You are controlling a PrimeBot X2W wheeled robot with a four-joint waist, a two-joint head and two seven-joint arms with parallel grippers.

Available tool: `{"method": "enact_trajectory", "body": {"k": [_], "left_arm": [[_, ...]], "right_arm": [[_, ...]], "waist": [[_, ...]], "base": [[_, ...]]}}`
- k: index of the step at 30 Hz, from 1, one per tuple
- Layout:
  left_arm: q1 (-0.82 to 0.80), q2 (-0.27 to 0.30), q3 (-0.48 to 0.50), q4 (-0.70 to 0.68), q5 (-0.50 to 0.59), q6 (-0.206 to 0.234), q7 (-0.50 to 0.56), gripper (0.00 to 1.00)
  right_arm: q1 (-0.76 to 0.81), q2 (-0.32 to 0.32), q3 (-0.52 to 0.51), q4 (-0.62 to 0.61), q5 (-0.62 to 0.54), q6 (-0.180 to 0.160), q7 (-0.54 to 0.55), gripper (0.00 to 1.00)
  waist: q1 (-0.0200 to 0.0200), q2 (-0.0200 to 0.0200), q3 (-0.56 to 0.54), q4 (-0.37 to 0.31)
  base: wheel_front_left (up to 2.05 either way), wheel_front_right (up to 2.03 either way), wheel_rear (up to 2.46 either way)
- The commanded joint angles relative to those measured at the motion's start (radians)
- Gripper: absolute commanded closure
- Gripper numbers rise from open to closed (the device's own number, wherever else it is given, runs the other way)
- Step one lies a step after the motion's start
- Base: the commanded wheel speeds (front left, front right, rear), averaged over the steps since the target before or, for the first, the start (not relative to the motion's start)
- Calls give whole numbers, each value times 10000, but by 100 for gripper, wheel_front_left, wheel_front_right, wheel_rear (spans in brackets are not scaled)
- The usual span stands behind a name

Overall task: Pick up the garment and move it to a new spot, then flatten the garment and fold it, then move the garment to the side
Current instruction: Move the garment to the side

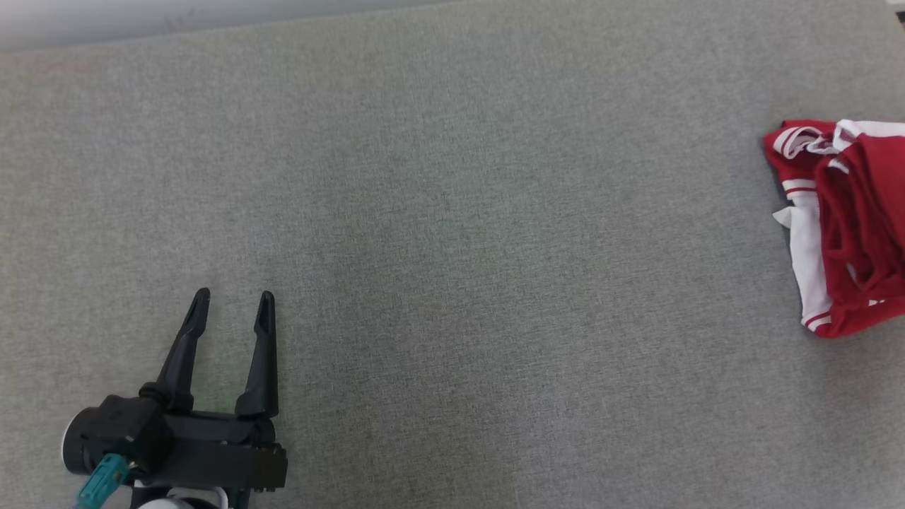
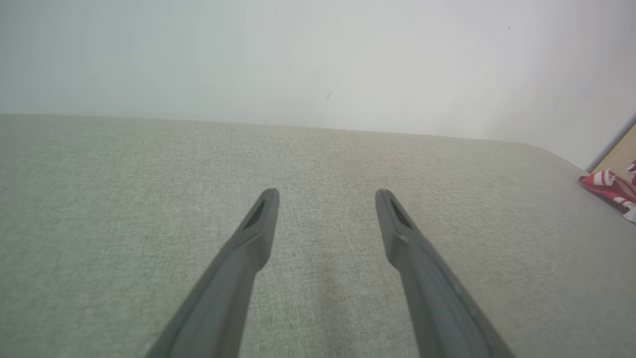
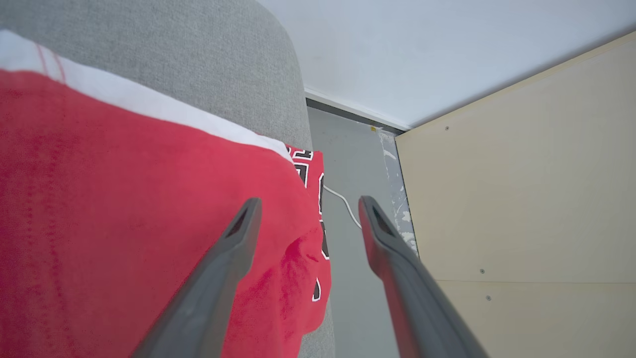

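Observation:
The garment (image 1: 848, 226) is red with white trim, bunched at the right edge of the grey table (image 1: 452, 247); the left wrist view catches a corner of the garment (image 2: 608, 186) at far right. In the right wrist view the garment (image 3: 124, 223) lies close below, its edge hanging over the table's side. My right gripper (image 3: 308, 209) stands open just above that edge, nothing between its fingers. My left gripper (image 1: 233, 300) is open over bare table at the lower left, far from the cloth; the left wrist view shows the left gripper (image 2: 327, 196) empty.
A pale wooden panel (image 3: 521, 199) stands beside the table's right side, with a strip of grey floor (image 3: 353, 199) and a white cable between them. A white wall (image 2: 318, 59) runs behind the table's far edge.

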Motion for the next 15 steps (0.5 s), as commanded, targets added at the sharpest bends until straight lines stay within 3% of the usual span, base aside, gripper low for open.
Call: {"method": "enact_trajectory", "body": {"k": [1,10,15], "left_arm": [[33,-22,65,-36,-98,13,1,0],[658,-200,321,161,-465,12,1,0],[1046,-246,551,363,-630,62,1,0]], "right_arm": [[219,296,-204,-128,55,-23,-276,0],[1574,1453,-580,-1735,1242,-23,-2098,0],[2860,2559,-1121,-2956,1897,-23,-3075,0]], "waist": [[-1,-1,-331,-38],[-1,-1,-1791,204],[-1,-1,-2644,491]], "base": [[0,0,0],[0,0,0],[0,0,0]]}}
